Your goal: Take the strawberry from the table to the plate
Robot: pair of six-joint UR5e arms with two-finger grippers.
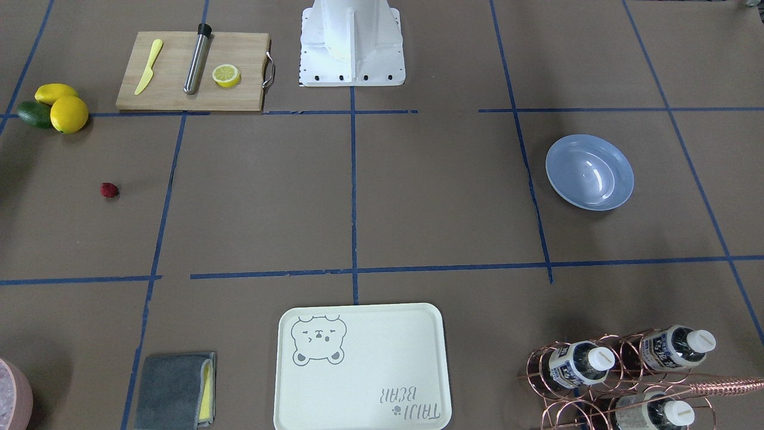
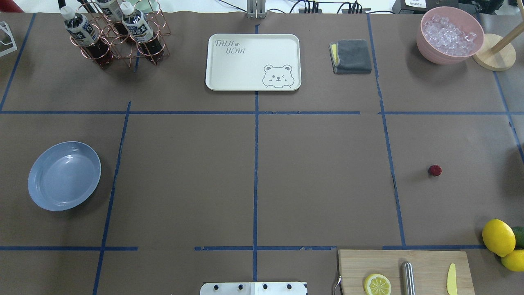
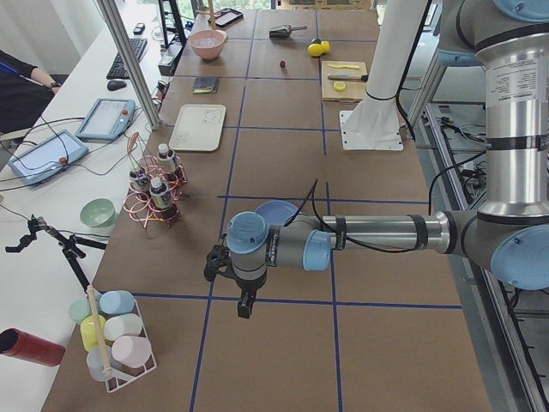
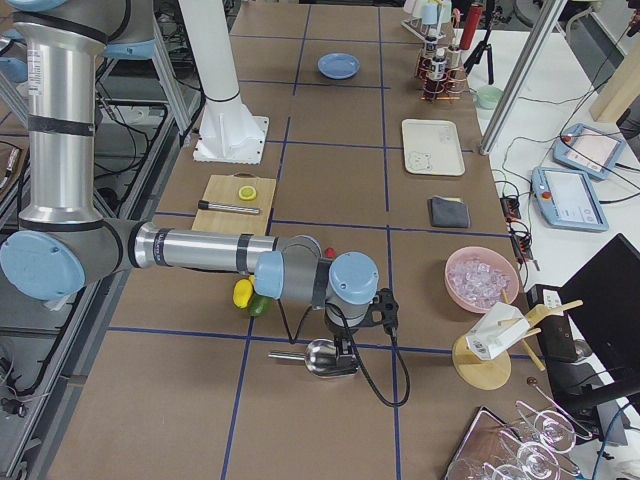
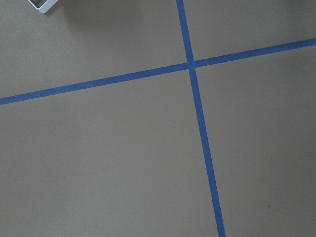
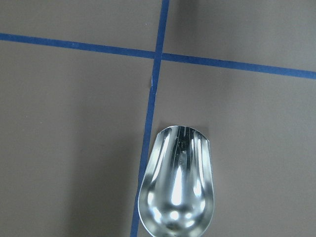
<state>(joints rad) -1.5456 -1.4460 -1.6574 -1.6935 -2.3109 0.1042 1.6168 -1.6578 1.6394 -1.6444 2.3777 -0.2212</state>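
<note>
Nearest in the overhead view is the robot's white base plate (image 2: 254,288), and beside it on the robot's right the wooden cutting board (image 2: 425,266) with a lemon half (image 2: 377,284), a steel rod (image 2: 407,277) and a yellow knife (image 2: 451,279). Whole lemons (image 2: 498,237) sit just past the board's right end.

Further out, at mid-depth, are the task's two things. The strawberry (image 2: 435,170) lies alone on the brown table (image 2: 184,184) on the robot's right side. The plate (image 2: 64,176) sits on the robot's left side with nothing in it. They are well apart, with three taped grid lines between them.

At the far edge stand a bottle rack (image 2: 114,37), the bear-print tray (image 2: 253,61), a folded grey cloth (image 2: 351,56) and a pink bowl of ice (image 2: 450,35).

By my reading, nothing of the task is done — the fruit is untouched and no arm is near it. Neither arm shows in the overhead or front-facing views. The right gripper (image 4: 345,350) hangs over a metal scoop (image 6: 176,182) at the table's right end, and the left gripper (image 3: 244,302) hangs over bare taped paper at the left end. Both show only in the side views, so I cannot tell how wide either stands, though each holds nothing.

All of it is left: the reach, the grasp, the carry across the table and the release onto the plate — the right arm looks the nearer one to start.
</note>
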